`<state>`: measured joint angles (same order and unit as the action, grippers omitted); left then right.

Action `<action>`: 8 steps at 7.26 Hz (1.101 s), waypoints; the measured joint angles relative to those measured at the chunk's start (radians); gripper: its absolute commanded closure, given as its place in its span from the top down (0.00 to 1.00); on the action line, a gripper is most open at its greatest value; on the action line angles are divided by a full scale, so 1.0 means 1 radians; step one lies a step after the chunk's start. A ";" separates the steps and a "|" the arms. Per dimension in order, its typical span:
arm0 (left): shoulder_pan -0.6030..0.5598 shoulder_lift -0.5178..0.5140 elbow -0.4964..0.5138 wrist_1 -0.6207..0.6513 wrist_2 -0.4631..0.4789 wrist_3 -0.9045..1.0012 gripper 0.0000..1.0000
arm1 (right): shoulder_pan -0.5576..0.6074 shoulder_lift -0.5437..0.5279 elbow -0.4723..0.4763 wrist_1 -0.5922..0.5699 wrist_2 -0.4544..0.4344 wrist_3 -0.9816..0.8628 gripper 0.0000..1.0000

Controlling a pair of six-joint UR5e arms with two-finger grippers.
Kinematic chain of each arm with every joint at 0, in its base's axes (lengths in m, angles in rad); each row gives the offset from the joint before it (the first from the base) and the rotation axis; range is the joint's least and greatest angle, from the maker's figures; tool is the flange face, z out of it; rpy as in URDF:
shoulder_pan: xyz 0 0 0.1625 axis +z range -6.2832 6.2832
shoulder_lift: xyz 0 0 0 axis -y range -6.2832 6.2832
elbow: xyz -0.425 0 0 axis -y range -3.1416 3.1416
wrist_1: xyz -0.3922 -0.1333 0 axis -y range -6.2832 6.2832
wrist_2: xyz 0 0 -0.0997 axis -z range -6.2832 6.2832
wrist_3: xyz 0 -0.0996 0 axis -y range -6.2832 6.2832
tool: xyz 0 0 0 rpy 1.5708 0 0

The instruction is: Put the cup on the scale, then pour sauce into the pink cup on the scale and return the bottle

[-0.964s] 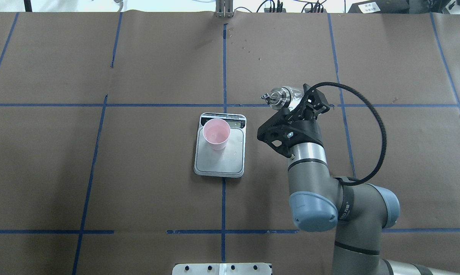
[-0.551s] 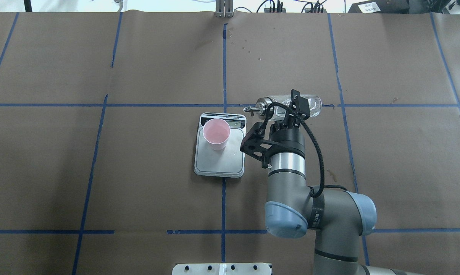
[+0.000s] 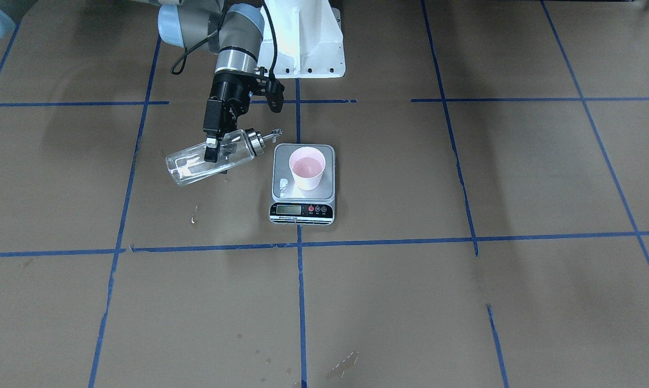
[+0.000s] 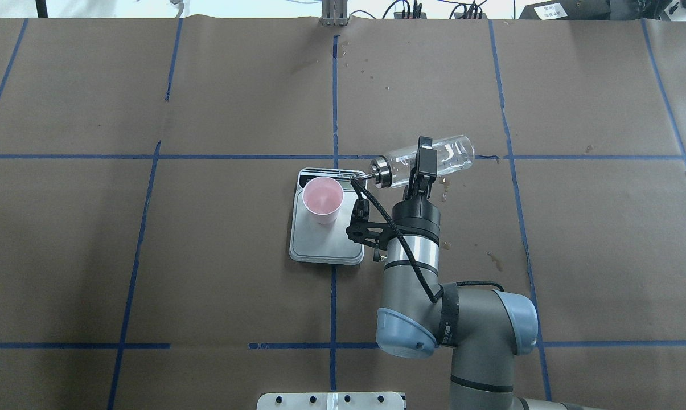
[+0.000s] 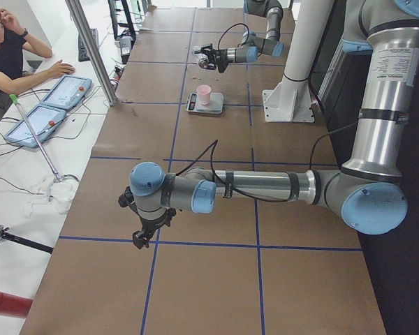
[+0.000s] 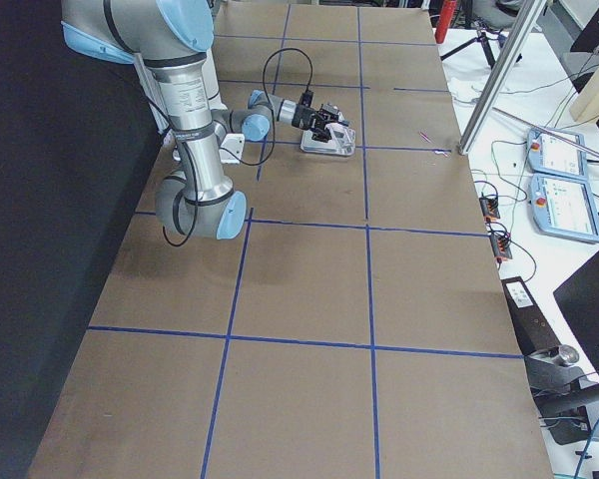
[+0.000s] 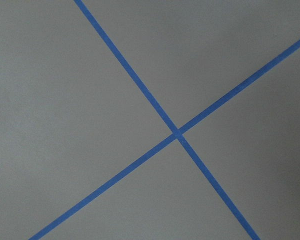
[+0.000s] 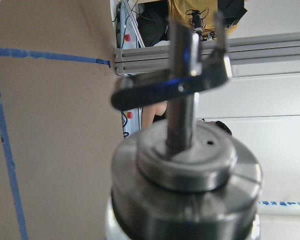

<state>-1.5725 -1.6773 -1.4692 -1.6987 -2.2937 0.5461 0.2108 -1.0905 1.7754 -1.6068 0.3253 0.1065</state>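
Note:
The pink cup (image 4: 323,199) (image 3: 307,168) stands upright on the back half of the silver scale (image 4: 325,246) (image 3: 302,210). My right gripper (image 4: 424,163) (image 3: 212,152) is shut on the clear bottle (image 4: 442,155) (image 3: 189,164), which lies nearly level above the paper beside the scale. Its silver collar (image 8: 185,170) and spout point at the cup, and the spout tip hangs near the scale's back corner, short of the rim. Sauce shows only as whitish streaks inside the bottle; no stream is visible. My left gripper (image 5: 143,234) hangs far off over bare paper, empty; cannot tell whether it is open or shut.
Wet spots (image 4: 493,261) mark the brown paper to the right of the scale. Blue tape lines (image 7: 176,132) grid the table. The robot's white base plate (image 3: 308,48) is behind the scale. A person (image 5: 7,49) sits by tablets beyond the table's edge.
My right arm has swung left toward the scale with the bottle. The bottle's spout end has come closer to the cup and now reaches the scale's corner.

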 measured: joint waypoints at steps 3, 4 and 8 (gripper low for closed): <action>0.000 -0.005 0.014 -0.001 -0.001 0.000 1.00 | 0.000 0.034 -0.077 -0.001 -0.064 -0.046 0.00; 0.000 -0.006 0.015 -0.001 0.000 0.000 1.00 | 0.000 0.040 -0.087 -0.001 -0.073 -0.075 0.00; 0.000 -0.006 0.019 -0.001 0.000 0.000 1.00 | 0.010 0.058 -0.095 -0.002 -0.106 -0.231 0.00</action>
<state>-1.5723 -1.6829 -1.4497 -1.6996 -2.2933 0.5461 0.2206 -1.0328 1.6809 -1.6090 0.2189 -0.1248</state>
